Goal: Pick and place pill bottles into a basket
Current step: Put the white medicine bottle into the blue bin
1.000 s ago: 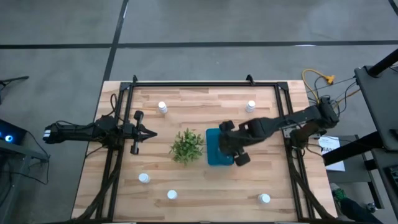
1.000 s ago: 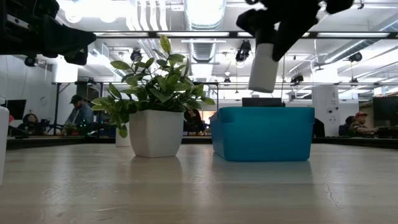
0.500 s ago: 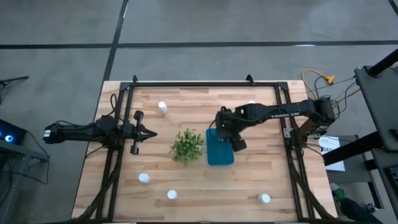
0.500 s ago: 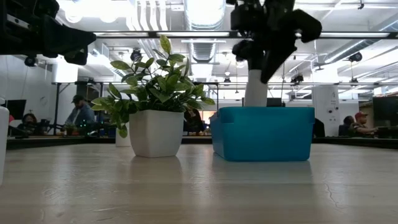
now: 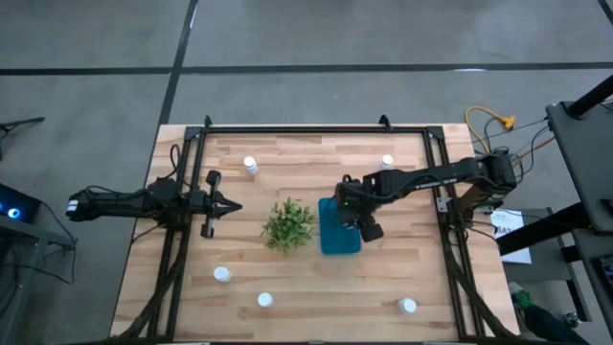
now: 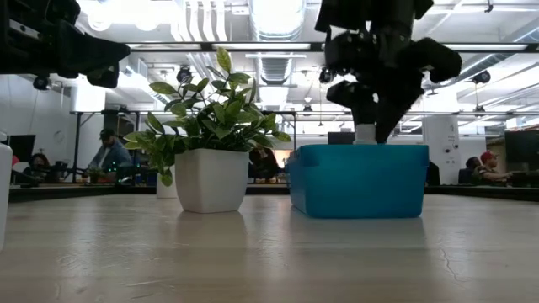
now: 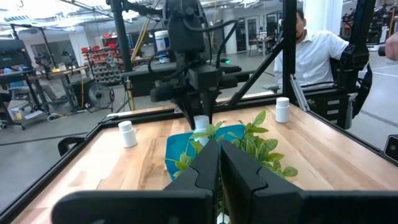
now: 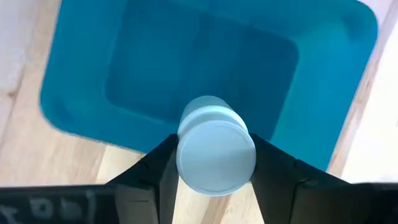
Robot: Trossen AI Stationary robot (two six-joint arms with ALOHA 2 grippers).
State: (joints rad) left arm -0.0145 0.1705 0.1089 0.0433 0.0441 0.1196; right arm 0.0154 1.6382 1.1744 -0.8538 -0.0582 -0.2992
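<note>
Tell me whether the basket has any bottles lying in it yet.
Empty: the basket shows a bare blue floor; the only pill bottle near it sits in the right claw above.

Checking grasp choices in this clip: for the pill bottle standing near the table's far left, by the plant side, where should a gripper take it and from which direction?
Judging from the frames, grip that pill bottle across its round body just below the cap, coming straight down from above. It stands upright and alone on the table, so opposite sides are free for two fingers. The shut left gripper is nearest.
</note>
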